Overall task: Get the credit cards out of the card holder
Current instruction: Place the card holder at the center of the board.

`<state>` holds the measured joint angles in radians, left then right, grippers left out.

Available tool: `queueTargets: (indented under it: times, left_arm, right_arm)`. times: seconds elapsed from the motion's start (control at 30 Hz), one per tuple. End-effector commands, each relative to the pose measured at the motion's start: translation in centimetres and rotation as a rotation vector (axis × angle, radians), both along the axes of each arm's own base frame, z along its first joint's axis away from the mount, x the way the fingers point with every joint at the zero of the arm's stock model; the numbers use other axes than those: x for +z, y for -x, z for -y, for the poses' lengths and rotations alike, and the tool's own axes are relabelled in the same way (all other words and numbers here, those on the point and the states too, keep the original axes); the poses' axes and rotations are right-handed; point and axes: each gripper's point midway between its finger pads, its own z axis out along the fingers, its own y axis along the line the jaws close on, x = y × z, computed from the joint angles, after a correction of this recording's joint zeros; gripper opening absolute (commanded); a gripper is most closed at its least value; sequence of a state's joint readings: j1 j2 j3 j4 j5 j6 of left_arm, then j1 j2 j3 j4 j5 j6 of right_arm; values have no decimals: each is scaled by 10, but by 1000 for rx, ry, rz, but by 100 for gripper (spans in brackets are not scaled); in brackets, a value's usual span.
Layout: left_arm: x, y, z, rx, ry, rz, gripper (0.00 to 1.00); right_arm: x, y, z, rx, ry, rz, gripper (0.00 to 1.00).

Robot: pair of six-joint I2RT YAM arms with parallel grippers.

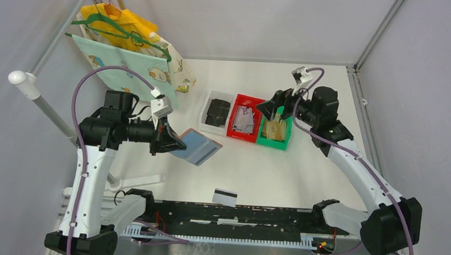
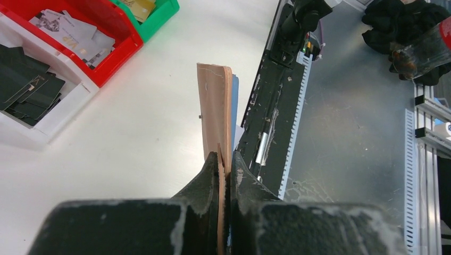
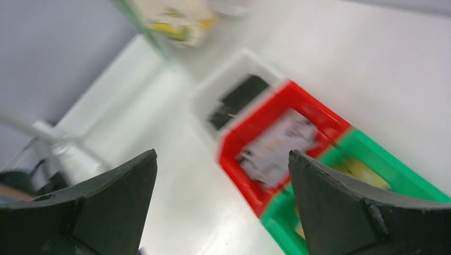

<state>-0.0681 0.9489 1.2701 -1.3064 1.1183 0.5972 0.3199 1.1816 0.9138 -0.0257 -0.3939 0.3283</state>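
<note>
White bin [image 2: 58, 114] — black cards [image 2: 26, 93] (red bin [image 2: 114, 71], pale cards [image 2: 74, 37])

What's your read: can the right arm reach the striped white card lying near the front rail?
Probably yes. The right gripper is open and empty near the green bin, with bare table between it and the card; the left gripper, holding the card holder, sits well aside.

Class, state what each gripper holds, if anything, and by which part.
The left gripper is shut on the card holder, pinching it at one edge, with the rest sticking out past the fingers. The right gripper is open and holds nothing.
</note>
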Motion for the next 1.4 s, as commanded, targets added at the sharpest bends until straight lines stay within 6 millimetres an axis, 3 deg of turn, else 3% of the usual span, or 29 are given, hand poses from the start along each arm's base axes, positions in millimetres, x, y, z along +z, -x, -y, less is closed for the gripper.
queueTargets:
  times: [0.0,0.1,0.17,0.4,0.5,0.6,0.67,0.73,0.8,0.87,0.9,0.97,1.2,1.37]
  left_arm:
    - [9,8,3,-75,4,125,2]
    - [9,11,1,-100,-18,172,2]
    - [11,13,0,-115,-25,203,2]
    - [10,19,-6,-136,-83,275,2]
    - [13,21,-7,-136,-89,300,2]
    - [19,23,-7,-138,-88,335,2]
    - [24,25,-6,-140,-81,355,2]
    - [28,26,-6,-145,-77,380,2]
    - [29,23,-6,-139,-83,425,17]
    - [27,21,-7,-129,-90,473,47]
    - [22,21,-7,-128,-90,482,57]
    - [17,22,-7,-125,-88,500,65]
    - [-13,36,-7,-164,-86,391,72]
    - [-42,28,-12,-158,-129,349,70]
  right_arm:
    - [86,87,-87,557,-174,310,98]
    - [100,148,-131,796,-174,423,98]
    - [96,172,-151,888,-169,431,98]
    - [73,205,-185,1017,-165,388,98]
    - [59,206,-196,1016,-146,354,98]
    - [52,201,-203,985,-144,334,83]
    - [49,201,-207,980,-142,309,61]
    - [46,196,-210,948,-150,280,33]
    - [42,184,-211,861,-152,241,0]
    - [38,171,-213,771,-178,189,0]
    - [38,165,-215,732,-200,166,0]
    - [41,158,-219,680,-257,127,0]
    - [76,155,-227,638,-493,103,0]
    - [88,170,-227,717,-604,88,0]
